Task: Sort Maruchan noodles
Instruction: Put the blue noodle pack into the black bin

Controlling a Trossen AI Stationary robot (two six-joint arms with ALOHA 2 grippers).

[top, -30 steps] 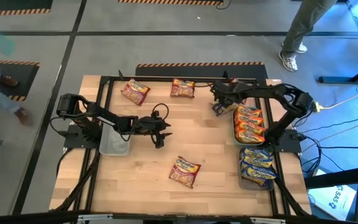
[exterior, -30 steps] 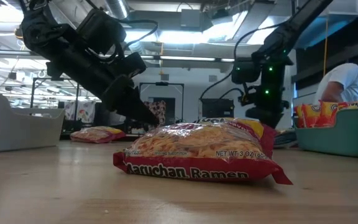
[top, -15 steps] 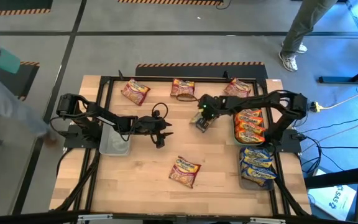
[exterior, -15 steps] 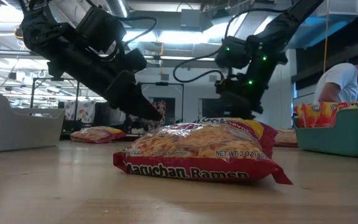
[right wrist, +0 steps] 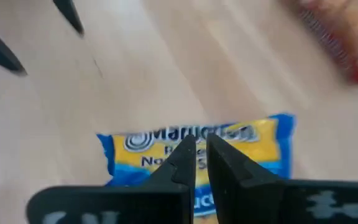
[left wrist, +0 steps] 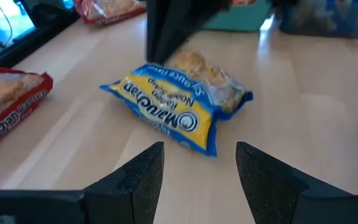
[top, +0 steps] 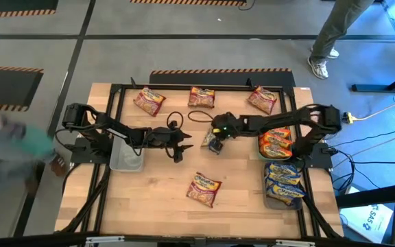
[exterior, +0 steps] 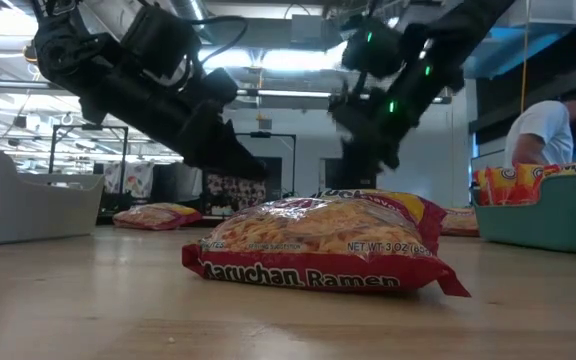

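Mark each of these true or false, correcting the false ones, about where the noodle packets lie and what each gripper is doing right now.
1. A blue-and-yellow packet lies on the table between the grippers. True.
2. The left gripper is clamped on it. False: it is open, short of the packet.
3. The right gripper is shut above that packet. True.
4. The teal tray holds maroon packets. False: orange-red packets.
5. The grey tray is full. False: no packets in it.
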